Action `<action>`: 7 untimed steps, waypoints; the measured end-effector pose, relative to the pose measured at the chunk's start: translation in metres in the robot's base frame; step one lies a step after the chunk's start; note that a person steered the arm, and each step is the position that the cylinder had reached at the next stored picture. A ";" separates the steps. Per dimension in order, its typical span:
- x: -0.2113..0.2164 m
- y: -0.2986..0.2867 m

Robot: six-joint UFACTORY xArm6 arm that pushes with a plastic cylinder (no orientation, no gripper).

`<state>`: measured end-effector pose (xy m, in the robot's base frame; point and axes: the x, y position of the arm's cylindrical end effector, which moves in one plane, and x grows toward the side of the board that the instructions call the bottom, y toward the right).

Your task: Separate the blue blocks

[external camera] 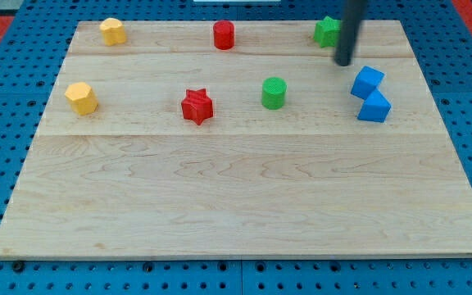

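Observation:
Two blue blocks sit touching at the view's right: a blue cube (367, 82) above and a blue wedge-like block (374, 107) just below it. My tip (344, 62) is the lower end of the dark rod that comes down from the view's top. It stands a little up and left of the blue cube, apart from it, and just below right of a green block (327, 31).
A wooden board (236, 205) lies on a blue pegboard. On it are a green cylinder (274, 93), a red star (197, 106), a red cylinder (224, 35), and two yellow blocks, one on the left (81, 97) and one at top left (113, 31).

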<state>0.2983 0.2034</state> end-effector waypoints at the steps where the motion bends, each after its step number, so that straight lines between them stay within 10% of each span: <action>1: 0.043 0.015; 4: 0.137 -0.020; 5: 0.119 0.068; 7: 0.042 0.028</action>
<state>0.3403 0.2318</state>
